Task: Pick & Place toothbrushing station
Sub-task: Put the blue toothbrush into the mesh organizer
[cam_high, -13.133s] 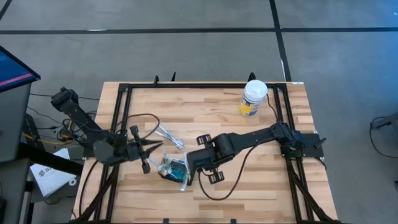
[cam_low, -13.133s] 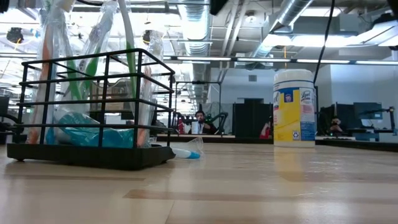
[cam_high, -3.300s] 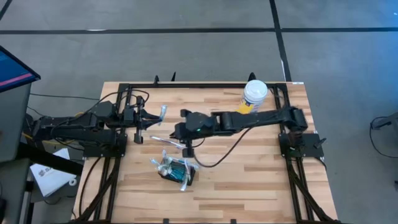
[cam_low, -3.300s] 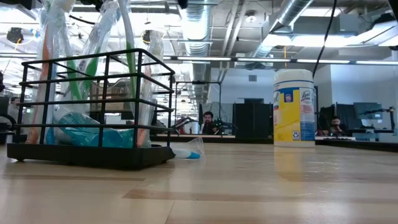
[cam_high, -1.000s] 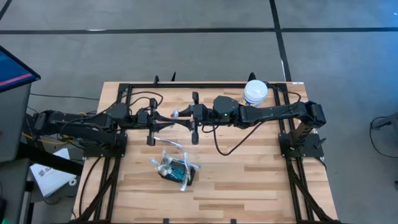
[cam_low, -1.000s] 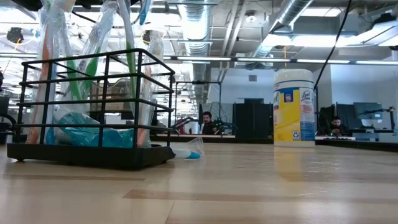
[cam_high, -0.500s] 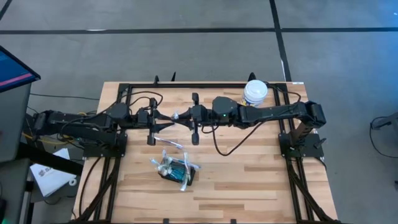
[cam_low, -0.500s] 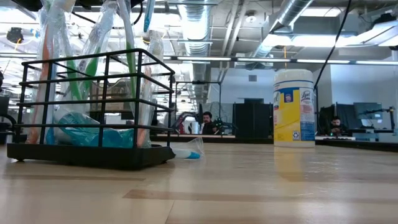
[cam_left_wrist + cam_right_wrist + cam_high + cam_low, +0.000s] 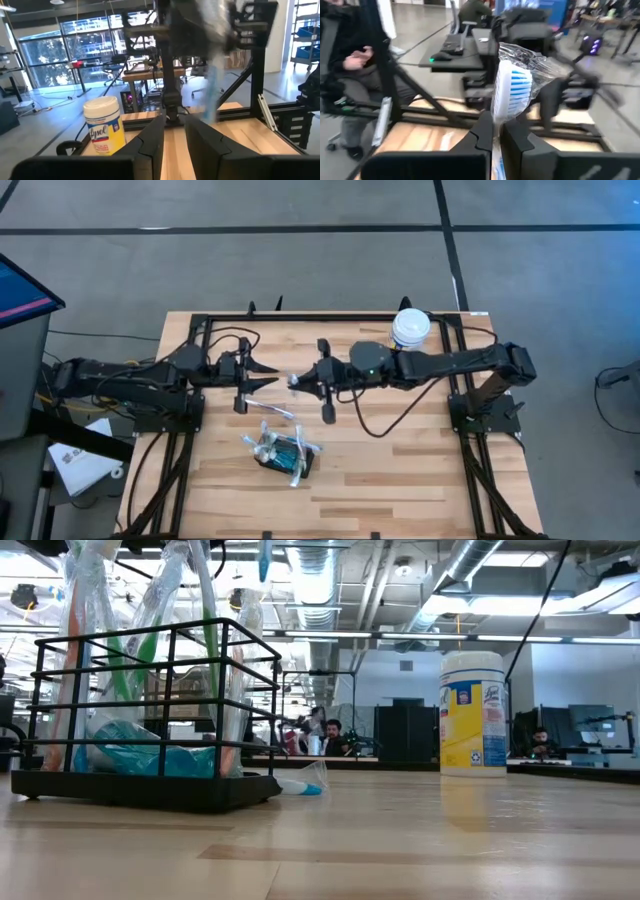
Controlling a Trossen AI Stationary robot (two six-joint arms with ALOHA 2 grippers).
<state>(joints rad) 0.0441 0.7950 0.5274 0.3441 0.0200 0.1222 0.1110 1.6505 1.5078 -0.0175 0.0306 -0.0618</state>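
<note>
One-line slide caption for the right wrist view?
Right claw shut on a plastic-wrapped toothbrush, blue-and-white bristles up, above the wooden table.

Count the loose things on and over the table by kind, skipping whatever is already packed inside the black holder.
black wire holder: 1
white-lidded canister: 1
wrapped toothbrush outside the holder: 2, one in the right gripper, the other loose on the table
Total: 4
</note>
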